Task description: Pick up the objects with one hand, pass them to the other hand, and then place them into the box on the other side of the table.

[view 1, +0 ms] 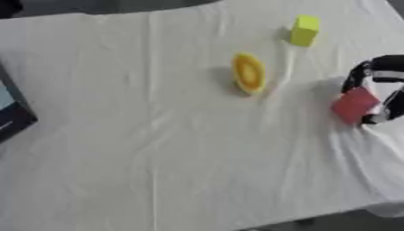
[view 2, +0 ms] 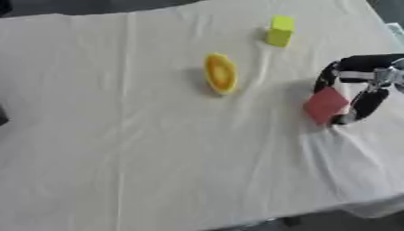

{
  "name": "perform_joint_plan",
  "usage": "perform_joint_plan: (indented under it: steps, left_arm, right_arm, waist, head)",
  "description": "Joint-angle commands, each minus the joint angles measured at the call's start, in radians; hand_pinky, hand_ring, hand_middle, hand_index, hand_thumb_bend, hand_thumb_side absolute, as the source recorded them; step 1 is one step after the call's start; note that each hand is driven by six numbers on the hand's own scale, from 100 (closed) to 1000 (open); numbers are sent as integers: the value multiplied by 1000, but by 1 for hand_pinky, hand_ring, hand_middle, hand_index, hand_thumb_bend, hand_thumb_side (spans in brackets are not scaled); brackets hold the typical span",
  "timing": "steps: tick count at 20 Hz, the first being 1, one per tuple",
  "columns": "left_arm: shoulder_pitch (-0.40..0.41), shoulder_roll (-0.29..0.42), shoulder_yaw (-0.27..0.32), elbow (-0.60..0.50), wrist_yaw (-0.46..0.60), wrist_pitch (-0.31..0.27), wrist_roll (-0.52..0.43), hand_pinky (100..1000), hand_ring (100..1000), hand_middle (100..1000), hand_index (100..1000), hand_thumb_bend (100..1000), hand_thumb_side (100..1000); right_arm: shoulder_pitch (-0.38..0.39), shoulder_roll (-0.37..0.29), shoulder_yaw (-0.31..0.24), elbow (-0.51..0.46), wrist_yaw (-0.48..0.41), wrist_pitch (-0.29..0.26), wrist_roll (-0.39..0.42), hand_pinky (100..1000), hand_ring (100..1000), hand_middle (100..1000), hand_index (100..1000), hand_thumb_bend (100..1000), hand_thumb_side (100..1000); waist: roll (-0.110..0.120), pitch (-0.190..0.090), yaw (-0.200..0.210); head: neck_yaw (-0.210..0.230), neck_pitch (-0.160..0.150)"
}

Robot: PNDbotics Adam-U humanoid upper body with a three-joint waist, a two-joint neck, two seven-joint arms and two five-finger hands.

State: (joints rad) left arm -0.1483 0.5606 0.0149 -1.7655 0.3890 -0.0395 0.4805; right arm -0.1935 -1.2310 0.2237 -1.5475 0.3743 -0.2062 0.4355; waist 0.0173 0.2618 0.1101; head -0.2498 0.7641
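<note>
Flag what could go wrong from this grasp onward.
1. The right robot hand curls round the red block by its edges only; it might slip during the handover.
2. The white cloth is rucked beside the block and could drag along.
3. The box sits at the far left edge, a long carry.

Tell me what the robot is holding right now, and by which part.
The right robot hand is curled round a red block, pinching it by its right-side edges, at the table's right side. The left robot hand is not in view.
</note>
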Motion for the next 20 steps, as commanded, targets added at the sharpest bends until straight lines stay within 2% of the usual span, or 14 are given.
perform_joint_plan:
  steps: [1,6,10,11,20]
  left_arm:
    - [-1,15,8,-12,-4,-2,-1,833,888,879,875,957,545]
    - [-1,15,9,-10,-6,-2,0,833,887,879,874,957,545]
    - [-1,14,8,-10,-6,-2,0,833,887,879,874,957,545]
    - [0,14,9,-10,-6,-2,0,833,886,879,874,956,545]
    - [2,15,10,-12,-7,-2,2,834,885,879,873,956,545]
  right_arm:
    - [-6,-39,-12,-11,-11,-4,-11,931,748,662,716,471,115]
    - [-6,-37,-10,-17,-16,-9,-35,922,735,621,648,436,100]
    - [-7,-36,-8,-15,-15,-9,-44,922,735,619,646,435,100]
    - [-8,-36,-9,-15,-15,-8,-48,919,730,612,608,425,100]
    - [-5,-36,-12,-24,-21,-2,-63,914,721,596,573,432,100]
  waist:
    - [-9,4,1]
    - [-11,3,3]
    - [-11,3,3]
    - [-12,2,4]
    - [-18,0,5]
  head:
    - [-2,6]
    - [-3,6]
    - [-3,6]
    - [-3,6]
    - [-1,6]
